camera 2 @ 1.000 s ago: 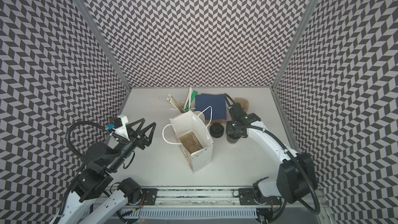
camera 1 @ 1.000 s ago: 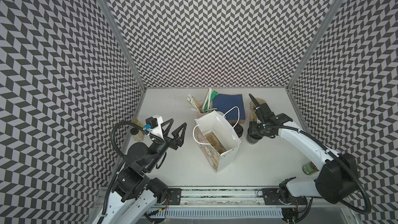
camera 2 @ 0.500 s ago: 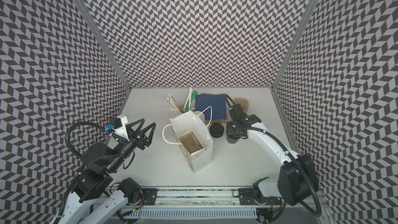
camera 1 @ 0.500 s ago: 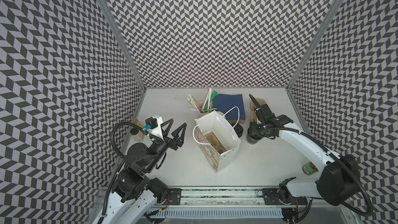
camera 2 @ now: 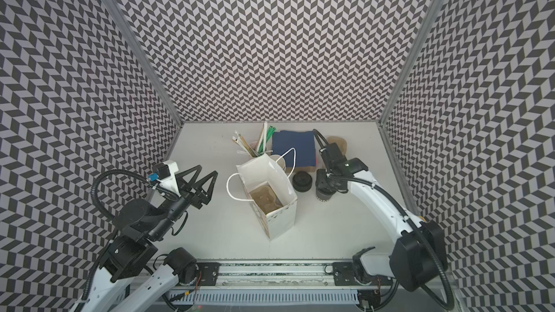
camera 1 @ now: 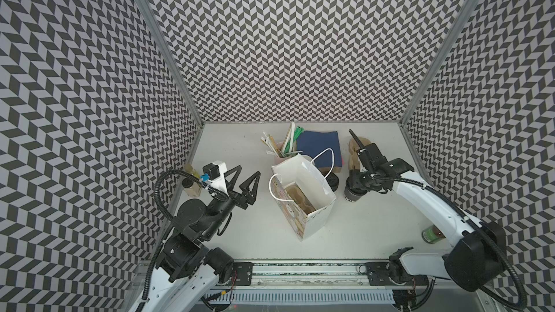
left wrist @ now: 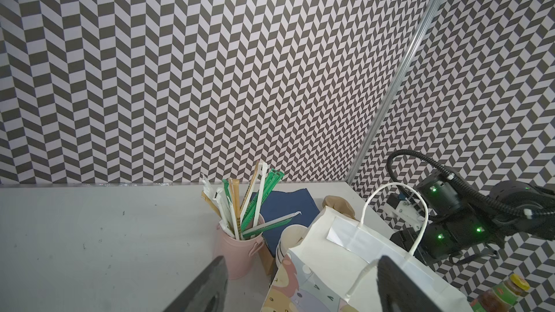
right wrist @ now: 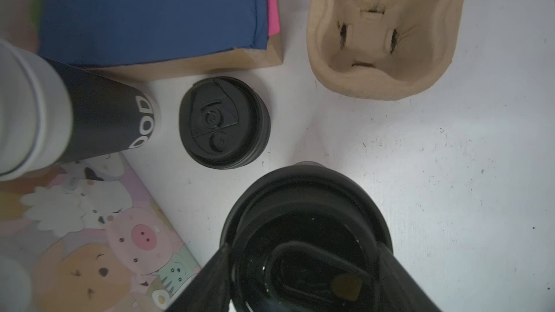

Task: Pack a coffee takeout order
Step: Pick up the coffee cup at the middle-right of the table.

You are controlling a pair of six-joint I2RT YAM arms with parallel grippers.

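Two grippers over a white table (camera 1: 360,235), seen in both top views. Left gripper (camera 1: 247,172), left of centre: jaws spread wide, holding nothing, aimed at the white paper bag (camera 1: 319,193) and clear of it. Right gripper (right wrist: 303,250), right of centre: jaws pressed on either side of the cup lid (right wrist: 306,205), gripping the dark paper cup (camera 1: 352,201). Stands upright on the table, just right of the bag. Bag at frame centre, upright, mouth open; one tan pulp carrier (camera 1: 295,199) lying at its bottom. Second carrier (right wrist: 384,34) on the table, up and right of centre, beyond the right gripper. Navy napkin (camera 1: 318,148) flat on a tan box (right wrist: 210,61) above the bag, pink napkin (right wrist: 272,1) edge showing beneath. Spare lid (camera 1: 332,181) on the table between bag and cup, touching neither.
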